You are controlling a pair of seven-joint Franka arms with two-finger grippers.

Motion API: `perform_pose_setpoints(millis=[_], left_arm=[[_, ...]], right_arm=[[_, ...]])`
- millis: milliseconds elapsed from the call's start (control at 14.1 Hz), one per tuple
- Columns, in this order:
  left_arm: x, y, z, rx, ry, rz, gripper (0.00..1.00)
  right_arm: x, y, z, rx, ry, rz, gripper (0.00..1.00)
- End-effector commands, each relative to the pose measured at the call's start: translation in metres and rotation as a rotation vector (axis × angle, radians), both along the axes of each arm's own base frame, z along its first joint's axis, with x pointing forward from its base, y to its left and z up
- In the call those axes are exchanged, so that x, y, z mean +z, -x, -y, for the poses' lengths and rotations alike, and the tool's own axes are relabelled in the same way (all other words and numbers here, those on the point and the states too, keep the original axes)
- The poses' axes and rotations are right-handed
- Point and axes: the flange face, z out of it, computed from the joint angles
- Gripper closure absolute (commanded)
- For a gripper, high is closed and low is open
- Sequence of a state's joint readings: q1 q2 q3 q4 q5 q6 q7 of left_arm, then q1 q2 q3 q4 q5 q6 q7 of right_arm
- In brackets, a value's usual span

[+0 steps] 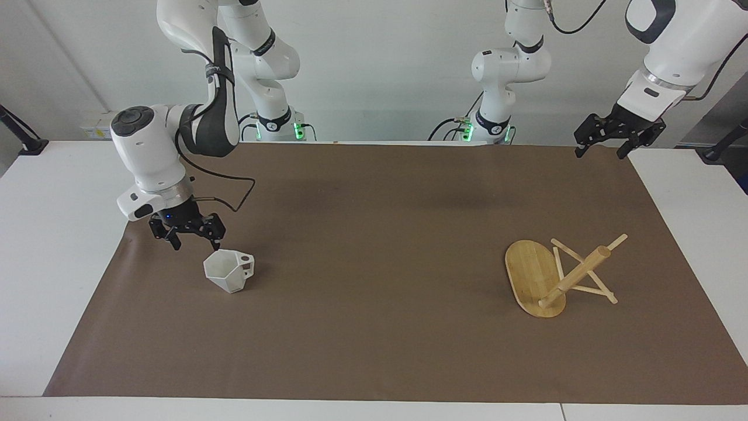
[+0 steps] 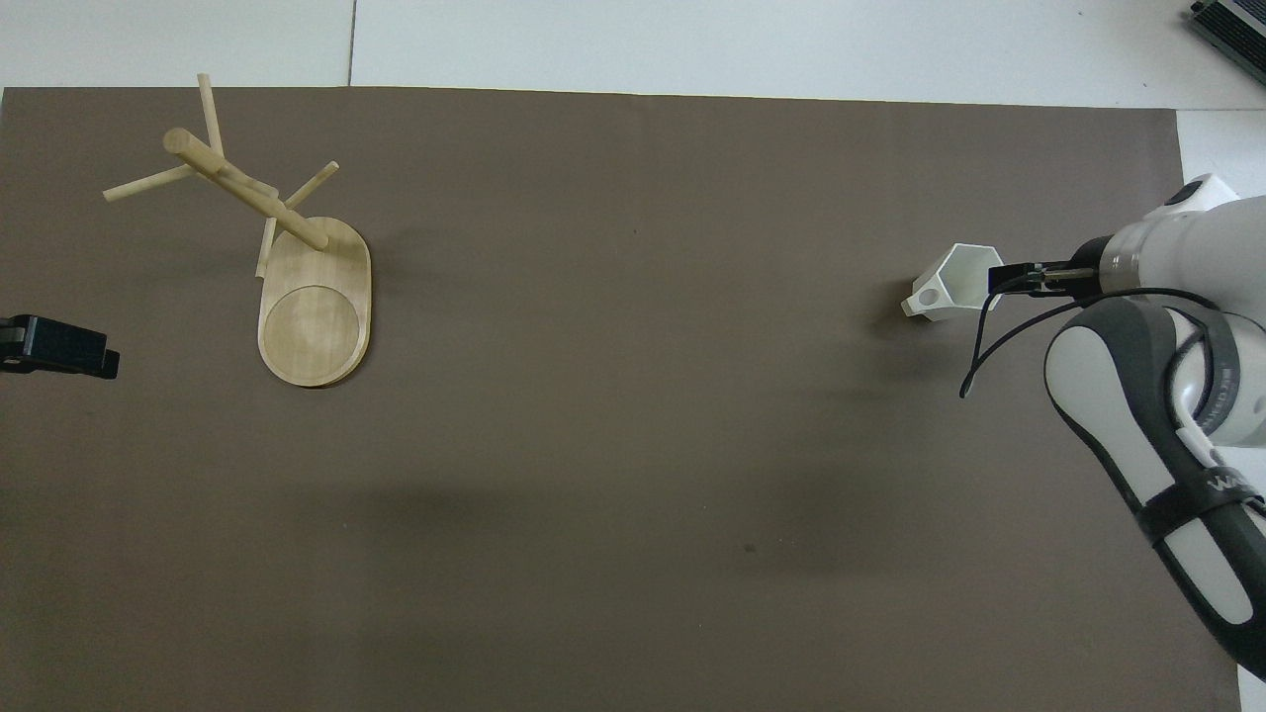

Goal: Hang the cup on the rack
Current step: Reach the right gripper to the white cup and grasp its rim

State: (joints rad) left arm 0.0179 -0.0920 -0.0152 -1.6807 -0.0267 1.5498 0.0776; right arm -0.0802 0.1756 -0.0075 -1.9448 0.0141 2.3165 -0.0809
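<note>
The cup (image 1: 228, 271) sits on the mat (image 1: 374, 327) toward the right arm's end of the table (image 1: 52, 245), the right gripper (image 1: 191, 241) just beside its rim; the rack (image 1: 555, 275) stands upright toward the left arm's end, well apart

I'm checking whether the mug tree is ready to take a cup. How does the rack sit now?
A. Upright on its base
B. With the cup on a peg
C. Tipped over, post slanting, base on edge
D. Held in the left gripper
A: the rack stands upright on its base on the brown mat.
</note>
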Motion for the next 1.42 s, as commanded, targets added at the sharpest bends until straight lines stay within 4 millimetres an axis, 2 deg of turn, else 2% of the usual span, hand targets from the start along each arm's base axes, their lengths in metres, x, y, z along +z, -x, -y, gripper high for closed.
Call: perform_pose_setpoints(millis=[0,639,1349], left_arm=[[-0.002,0.006,0.001,0.012,0.010,0.020,0.00],[-0.001,0.005,-0.004,0.021,0.011,0.028,0.00],[-0.001,0.005,-0.004,0.023,0.011,0.034,0.00]], right_arm=[[-0.015,-0.007,-0.012,0.030,0.007,0.023,0.00],[-0.049,-0.017,-0.006,0.019,0.010,0.058,0.00],[-0.053,-0.012,-0.009,-0.021,-0.003,0.023,0.00]])
